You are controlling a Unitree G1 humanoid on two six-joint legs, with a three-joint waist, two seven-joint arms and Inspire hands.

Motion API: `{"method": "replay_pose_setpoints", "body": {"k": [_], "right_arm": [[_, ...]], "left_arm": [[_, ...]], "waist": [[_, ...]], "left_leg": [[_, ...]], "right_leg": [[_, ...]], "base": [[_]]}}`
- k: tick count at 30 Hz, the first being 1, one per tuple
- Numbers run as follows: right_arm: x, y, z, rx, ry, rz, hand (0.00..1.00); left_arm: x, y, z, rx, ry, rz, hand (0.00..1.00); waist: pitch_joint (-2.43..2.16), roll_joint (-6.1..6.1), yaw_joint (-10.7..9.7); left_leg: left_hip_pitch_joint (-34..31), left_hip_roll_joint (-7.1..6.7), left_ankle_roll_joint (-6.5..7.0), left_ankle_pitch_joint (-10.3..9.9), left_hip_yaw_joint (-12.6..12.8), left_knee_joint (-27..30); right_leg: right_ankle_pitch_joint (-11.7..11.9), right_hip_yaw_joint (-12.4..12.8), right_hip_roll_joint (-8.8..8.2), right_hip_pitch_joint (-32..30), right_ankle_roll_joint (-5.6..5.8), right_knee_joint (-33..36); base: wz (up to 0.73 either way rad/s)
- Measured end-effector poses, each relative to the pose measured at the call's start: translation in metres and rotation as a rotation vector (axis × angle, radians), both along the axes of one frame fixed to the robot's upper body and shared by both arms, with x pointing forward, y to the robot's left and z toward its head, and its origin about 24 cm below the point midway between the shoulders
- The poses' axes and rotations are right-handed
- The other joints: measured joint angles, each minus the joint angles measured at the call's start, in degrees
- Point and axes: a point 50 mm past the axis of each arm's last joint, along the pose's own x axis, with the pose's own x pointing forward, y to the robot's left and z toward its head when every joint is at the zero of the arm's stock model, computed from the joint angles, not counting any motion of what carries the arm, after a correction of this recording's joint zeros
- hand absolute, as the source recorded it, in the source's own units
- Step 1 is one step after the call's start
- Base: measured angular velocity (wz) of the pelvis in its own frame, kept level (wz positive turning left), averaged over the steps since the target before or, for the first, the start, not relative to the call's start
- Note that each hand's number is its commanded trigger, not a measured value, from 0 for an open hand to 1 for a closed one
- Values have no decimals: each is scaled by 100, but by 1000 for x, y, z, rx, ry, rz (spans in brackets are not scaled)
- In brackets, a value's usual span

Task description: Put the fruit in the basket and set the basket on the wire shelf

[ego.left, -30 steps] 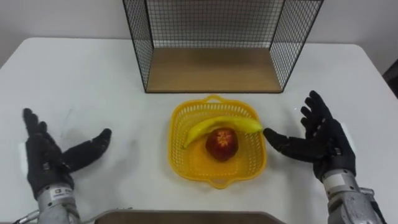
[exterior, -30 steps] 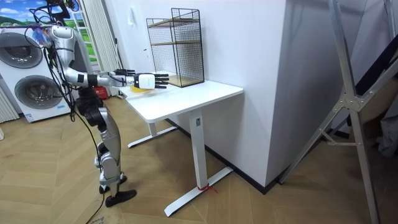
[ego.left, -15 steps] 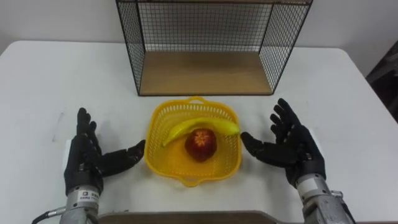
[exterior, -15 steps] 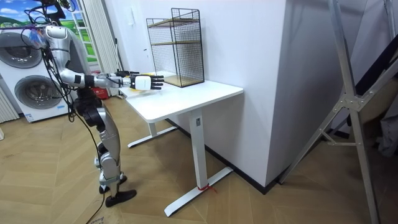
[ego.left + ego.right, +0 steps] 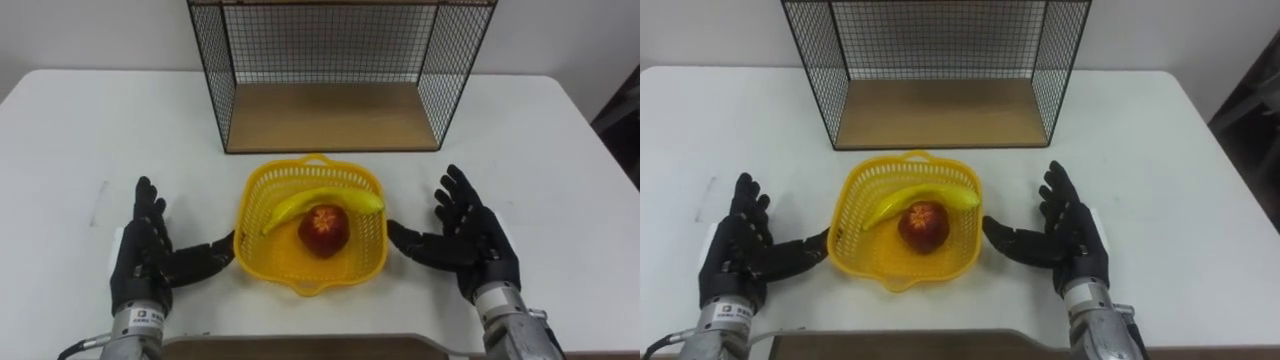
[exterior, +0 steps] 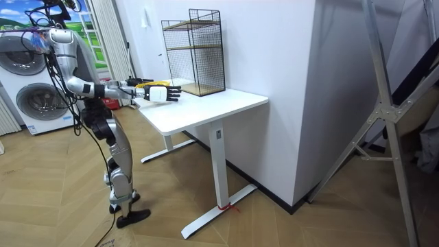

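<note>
**Basket flanked on both sides, shelf straight ahead**

At lower left of the frame: left hand (image 5: 140,262), spread open on the table (image 5: 80,130), fingers straight, grasping nothing, thumb stretched rightward to just beside the basket's left rim. At lower right, as a mirror: right hand (image 5: 470,240), likewise open and empty, thumb stretched leftward to the basket's right rim; touching or just short of it, hard to tell.

Between them, at centre frame: yellow basket (image 5: 270,185), flat on the table, with both fruits inside. Across its upper half, the banana (image 5: 320,203), long axis running left to right. Just below and touching it, the apple (image 5: 323,229).

Beyond, across the top of the frame: wire shelf (image 5: 330,60), open front turned toward the basket, wooden floor bare, opening wider than the basket.

Judging from this: fruit step done, basket not yet gripped. Equally near to either hand, so probably a two-handed clasp on the side rims. Then a lift and a carry straight toward the top of the frame, in line with the opening.
</note>
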Motion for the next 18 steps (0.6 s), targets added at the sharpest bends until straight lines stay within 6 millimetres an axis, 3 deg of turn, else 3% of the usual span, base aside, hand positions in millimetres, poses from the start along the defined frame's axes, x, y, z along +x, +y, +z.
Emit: {"method": "replay_pose_setpoints", "body": {"k": [14,18], "right_arm": [[-1,2,-2,22,8,16,0],[-1,4,-3,46,10,17,0]], "left_arm": [[-1,1,-3,-26,6,6,0],[-1,2,-3,-101,-3,34,0]], "waist": [[-5,14,-2],[-47,5,-4]], "left_leg": [[99,0,-1,0,6,-46],[94,0,-1,0,1,-49]], "right_leg": [[0,14,4,74,1,-9],[-1,3,-3,66,1,-7]], "base": [[0],[0]]}}
